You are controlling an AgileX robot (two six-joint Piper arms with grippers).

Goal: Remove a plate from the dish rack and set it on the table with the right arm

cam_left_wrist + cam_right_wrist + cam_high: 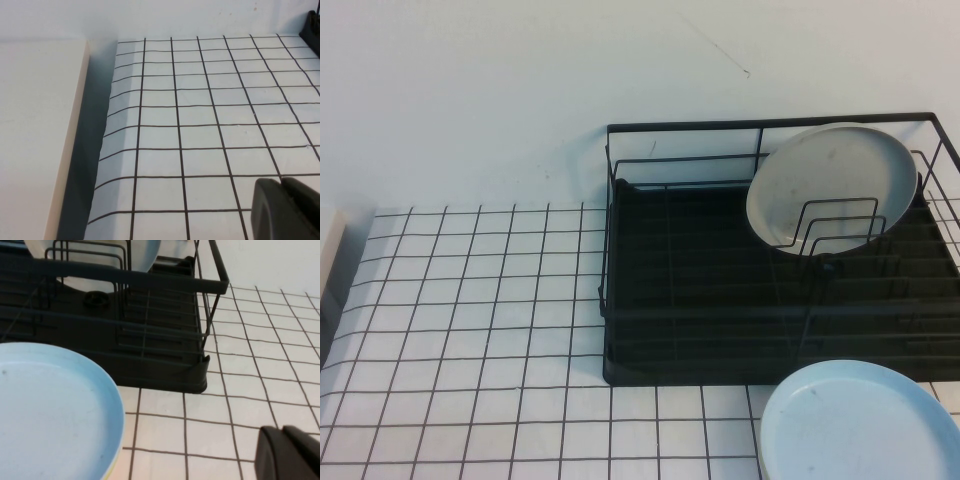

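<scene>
Nearest the robot, a light blue plate (pixel 860 425) lies flat on the table (pixel 470 330), just in front of the dish rack (pixel 650 330). Farther back, the plate (pixel 832 188) leans tilted against upright dividers, which keep it on edge, not yet lifted. The right gripper (pixel 290 454) hangs low over the table beside the rack; the left gripper (pixel 285 209) hangs over bare grid. I cannot tell how either's jaws stand.

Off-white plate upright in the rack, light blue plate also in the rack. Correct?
Not quite. The high view shows the light blue plate lying on the table in front of the dish rack, not in it. The off-white plate does stand in the rack.
</scene>
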